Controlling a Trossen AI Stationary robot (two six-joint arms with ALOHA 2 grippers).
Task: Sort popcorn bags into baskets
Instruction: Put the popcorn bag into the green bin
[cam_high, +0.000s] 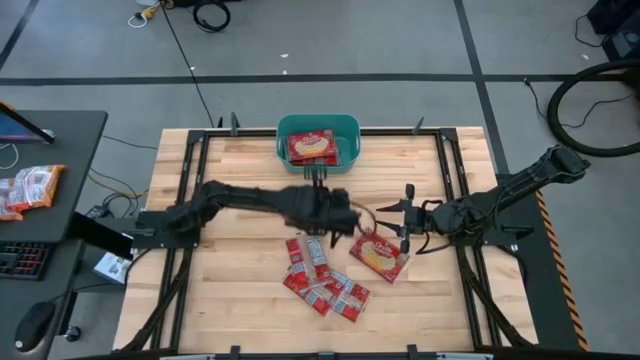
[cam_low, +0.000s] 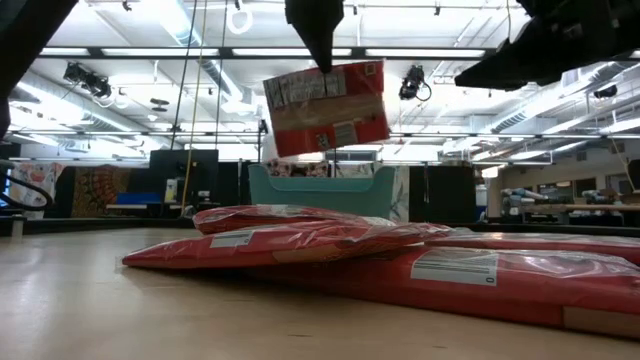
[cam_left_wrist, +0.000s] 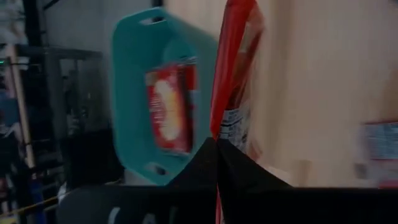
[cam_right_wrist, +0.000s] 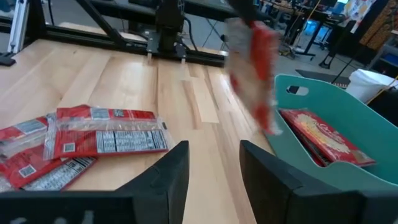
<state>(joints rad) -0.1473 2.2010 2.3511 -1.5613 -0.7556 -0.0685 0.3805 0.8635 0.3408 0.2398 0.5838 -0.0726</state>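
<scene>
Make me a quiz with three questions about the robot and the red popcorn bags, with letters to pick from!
1. Where is the teal basket?
A. At the far edge of the table, in the middle
B. On the floor
C. Under the keyboard

2. What colour is the bag hanging from the left gripper?
A. Blue
B. Red
C. Green

3. How are the fingers of the right gripper?
A. Shut on a bag
B. Open, holding nothing
C. Shut on the basket

Answers:
1. A: the high view shows the basket at the table's far edge, with a bag already inside.
2. B: the held bag is red with pale label patches, dangling above the table in the low view.
3. B: the right wrist view shows a gap between the two fingers, with only bare wood behind it.
</scene>
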